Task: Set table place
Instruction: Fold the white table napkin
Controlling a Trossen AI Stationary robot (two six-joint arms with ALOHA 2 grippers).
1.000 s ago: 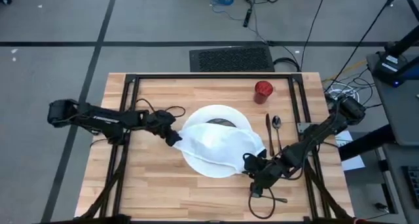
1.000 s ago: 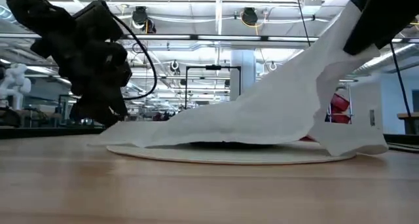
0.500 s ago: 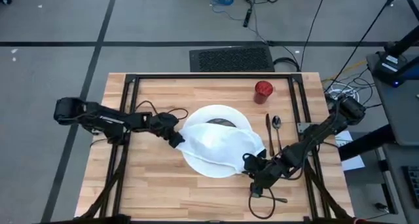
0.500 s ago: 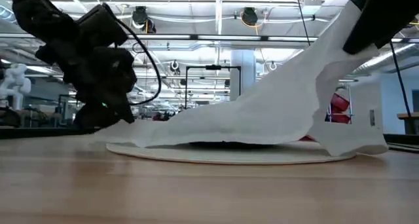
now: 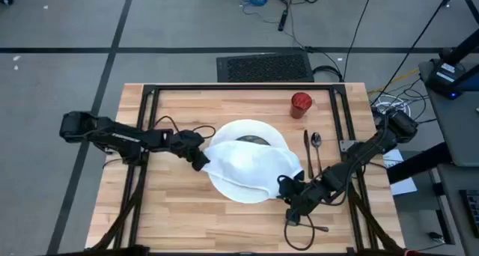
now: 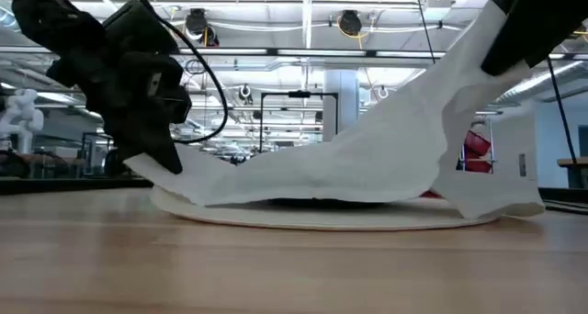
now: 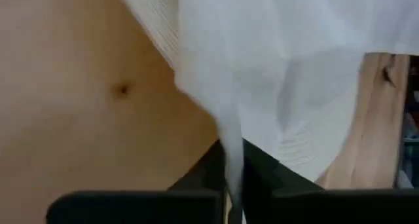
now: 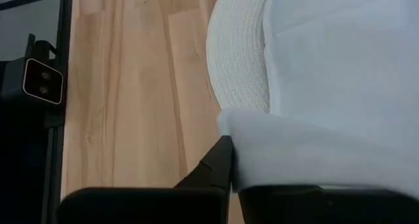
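Observation:
The white napkin [image 5: 251, 165] is draped over the round white placemat [image 5: 262, 127] at the middle of the table [image 5: 172, 218]. A dark sliver of the bowl [image 5: 251, 139] shows under the napkin's far edge. My left gripper [image 5: 200, 160] is shut on the napkin's left end. My right gripper [image 5: 288, 187] is shut on its near right corner and holds it high in the low view. The red cup [image 5: 301, 103] stands at the far right. Knife [image 5: 307, 153] and spoon [image 5: 316, 147] lie right of the placemat. My left gripper pinches the napkin's left edge [image 7: 229, 152] between its two fingers, slanting steeply down from the table's left. That edge [image 6: 170, 172] is lifted just clear of the table. My right gripper pinches the napkin's near right corner [image 8: 239, 155] between its fingers. The corner [image 6: 487, 39] is raised high, and the cloth slopes down from it onto the placemat [image 6: 322, 218].
A thin metal utensil [image 5: 314, 227] lies by the near edge under the right arm. Black frame rails [image 5: 146, 121] run along the table's left, right and far sides. Bare wood shows at the near left.
My left gripper has shifted a little toward the table's right, dipped to the napkin's left edge, then risen. That edge, which lay on the table, is now lifted clear. The raised right corner has stayed where it was.

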